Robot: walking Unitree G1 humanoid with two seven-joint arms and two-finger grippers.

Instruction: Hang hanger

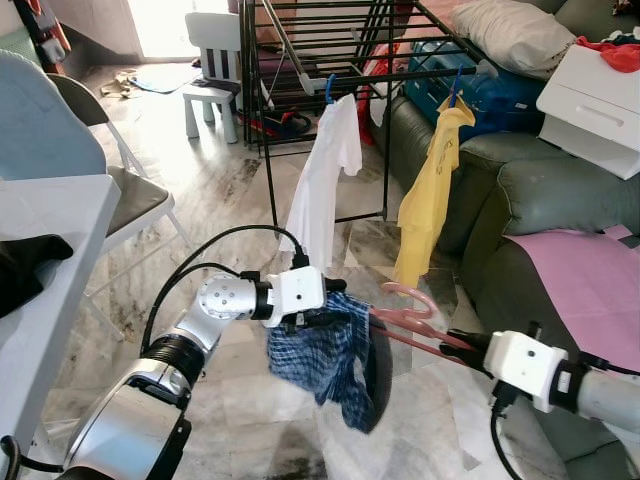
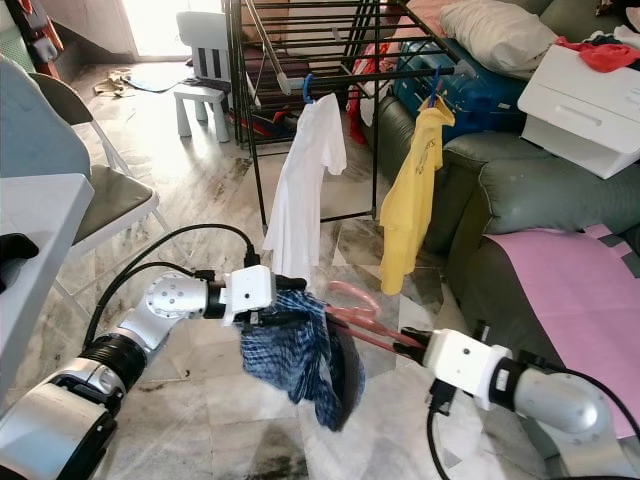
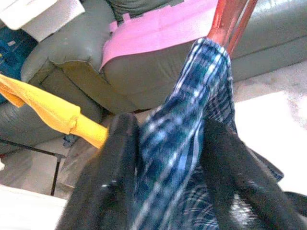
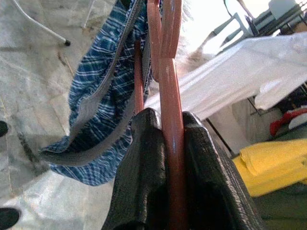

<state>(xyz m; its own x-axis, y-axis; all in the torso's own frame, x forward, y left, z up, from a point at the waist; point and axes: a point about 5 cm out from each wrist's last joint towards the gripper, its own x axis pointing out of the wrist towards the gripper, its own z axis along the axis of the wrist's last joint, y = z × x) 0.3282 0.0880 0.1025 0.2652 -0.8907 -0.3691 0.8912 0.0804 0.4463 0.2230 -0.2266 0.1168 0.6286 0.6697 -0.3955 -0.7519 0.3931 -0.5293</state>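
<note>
Here, from the head views, the right claw (image 1: 462, 343) clamps the pink plastic hanger (image 1: 410, 318), while the left claw (image 1: 322, 320) pinches the soft blue plaid garment (image 1: 325, 365) draped on it, low above the marble floor (image 1: 240, 200). Left wrist: fingers (image 3: 115, 177) squeeze rumpled cloth. Right wrist: pads (image 4: 144, 163) nip the smooth slim bar. To hang it well, keep the hook upright and lift toward the black metal drying rack (image 1: 330, 50).

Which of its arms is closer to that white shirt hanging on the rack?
Left. The left gripper sits just below the white shirt's hem; the right gripper is lower, further right, under the yellow shirt.
</note>
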